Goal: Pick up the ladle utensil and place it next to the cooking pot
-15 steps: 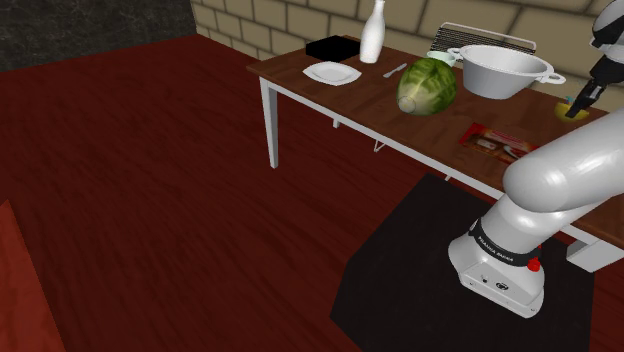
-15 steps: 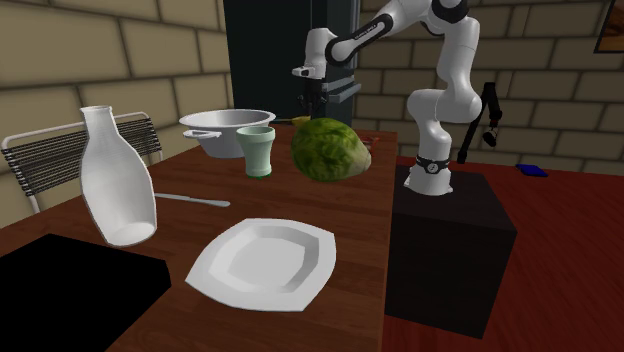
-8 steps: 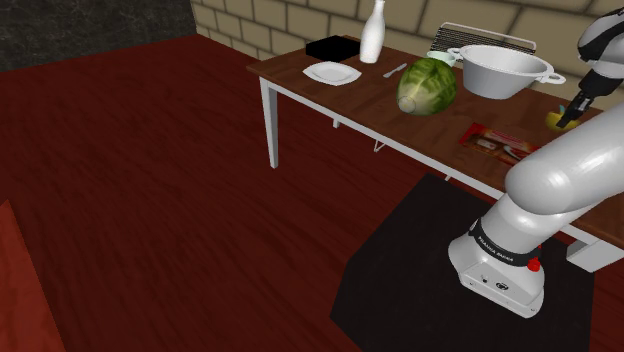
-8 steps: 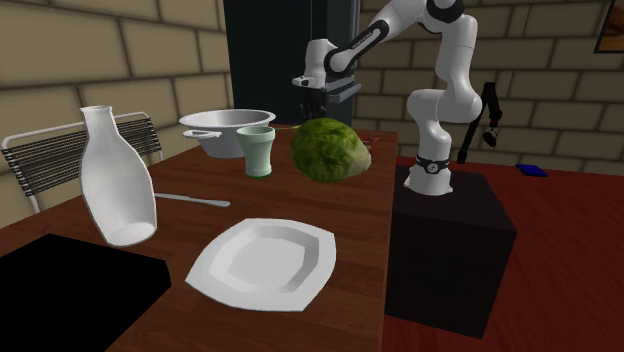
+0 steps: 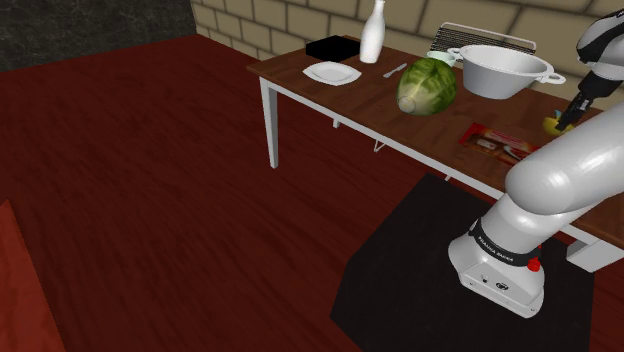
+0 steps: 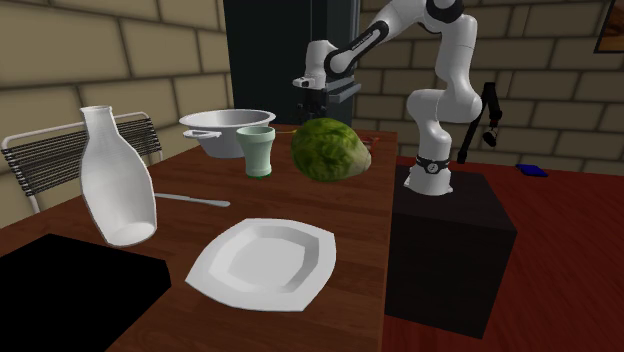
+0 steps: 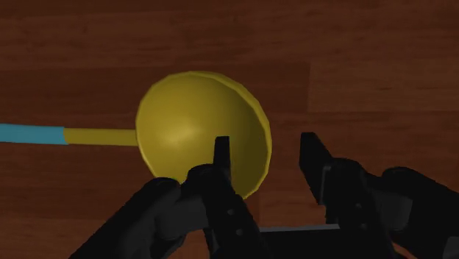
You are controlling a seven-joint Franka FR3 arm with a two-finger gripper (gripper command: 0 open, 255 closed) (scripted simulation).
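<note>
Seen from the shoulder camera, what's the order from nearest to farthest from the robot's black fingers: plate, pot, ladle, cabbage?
1. Yellow ladle, right at the fingers.
2. White pot, next along toward the view's left.
3. Green cabbage, mid-table.
4. White plate, near the table's left end.

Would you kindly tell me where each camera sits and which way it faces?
Shoulder view: beside the stand, looking down across the table; the white arm shows.
Second exterior view: at the table's far end, facing the robot past plate and cabbage; arm and stand show.
Wrist view: on the hand, looking down at the yellow ladle; both black fingers show, apart.
Shared: both exterior views show the pot and cabbage.
</note>
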